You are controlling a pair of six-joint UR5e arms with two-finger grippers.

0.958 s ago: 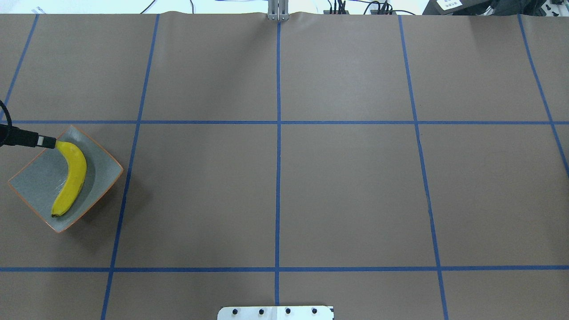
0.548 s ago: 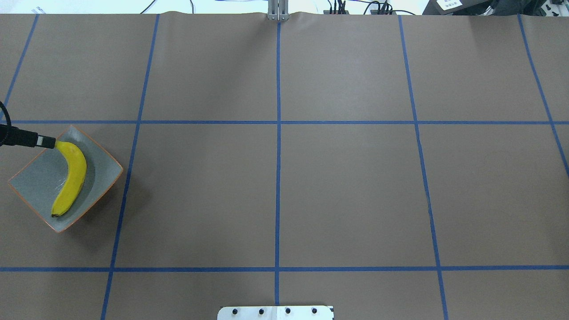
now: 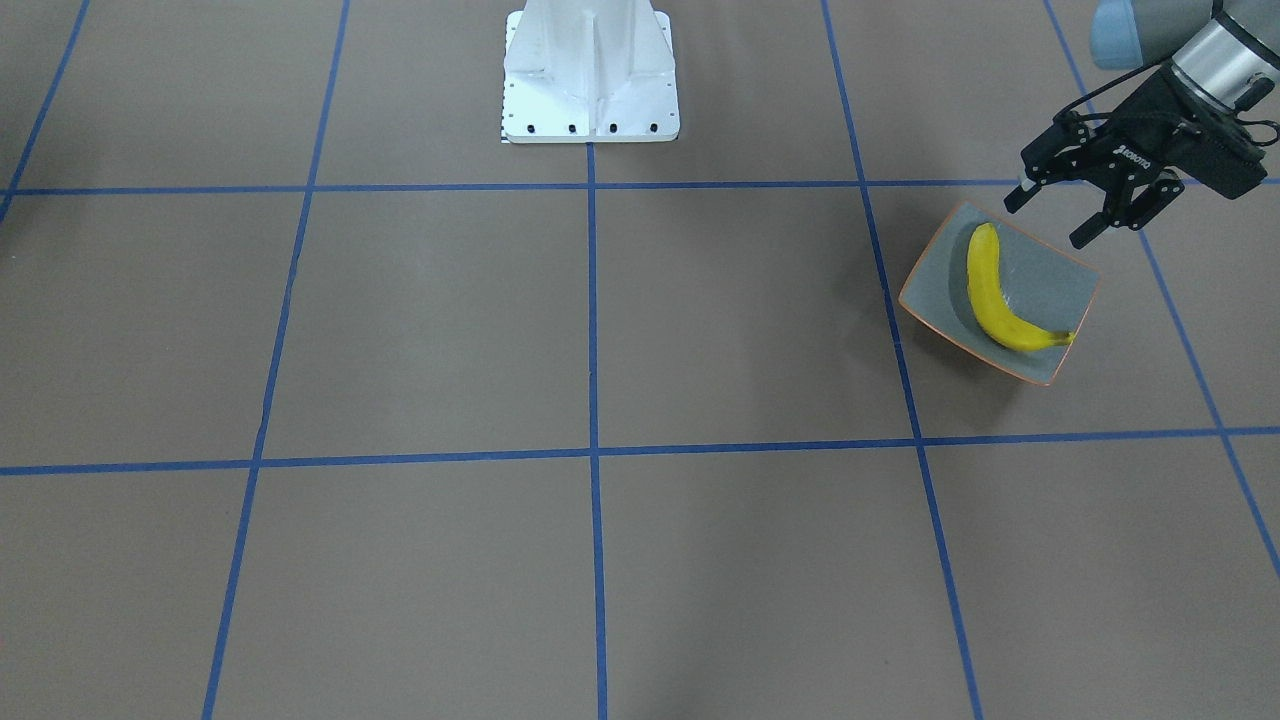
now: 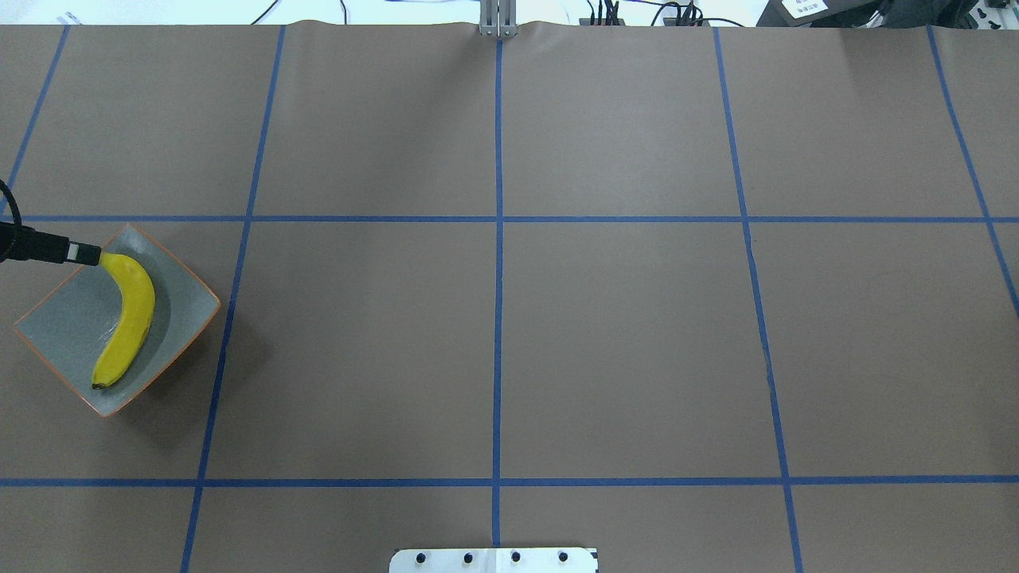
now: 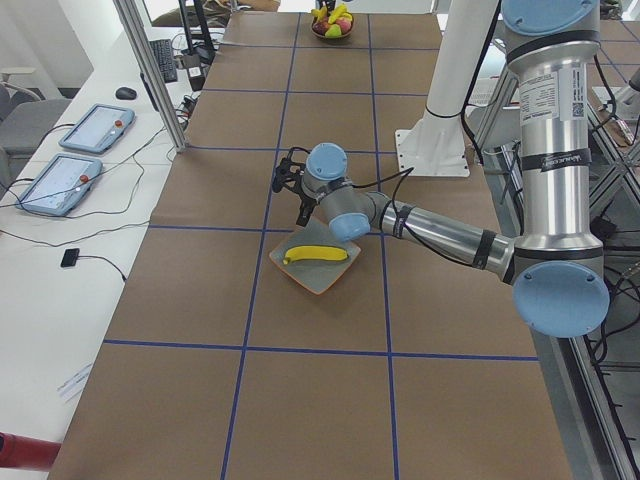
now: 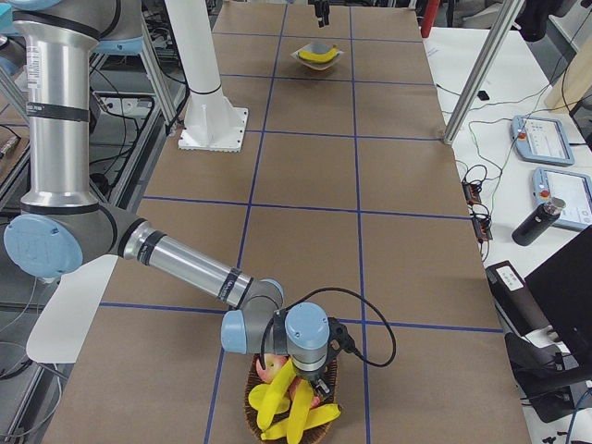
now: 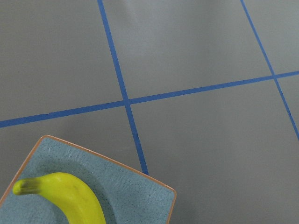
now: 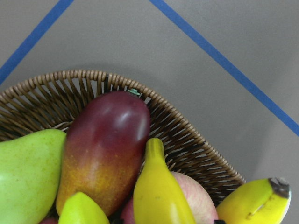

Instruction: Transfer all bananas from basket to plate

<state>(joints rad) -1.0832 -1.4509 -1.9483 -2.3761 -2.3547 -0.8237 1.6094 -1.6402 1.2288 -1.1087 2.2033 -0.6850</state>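
Bananas [image 8: 163, 191]: one banana [image 3: 995, 300] is laid on the plate [image 3: 1062, 285], the others are seen in the basket [image 8: 196, 149] | left gripper [image 3: 1046, 220] is spread, empty, near plate corner | right gripper [image 6: 315, 382] is at basket, grip cannot be told | step judged: next pick; one basket banana is to be pinched and lifted clear.

The silver, blue-jointed left arm [image 5: 440, 228] stretches out low and nearly level. Its black two-finger left gripper [image 3: 1048, 218] tilts downward, jaws spread and empty. The matching right arm [image 6: 185, 262] also reaches low, and its right gripper [image 6: 313, 377] points down with its fingers hidden.
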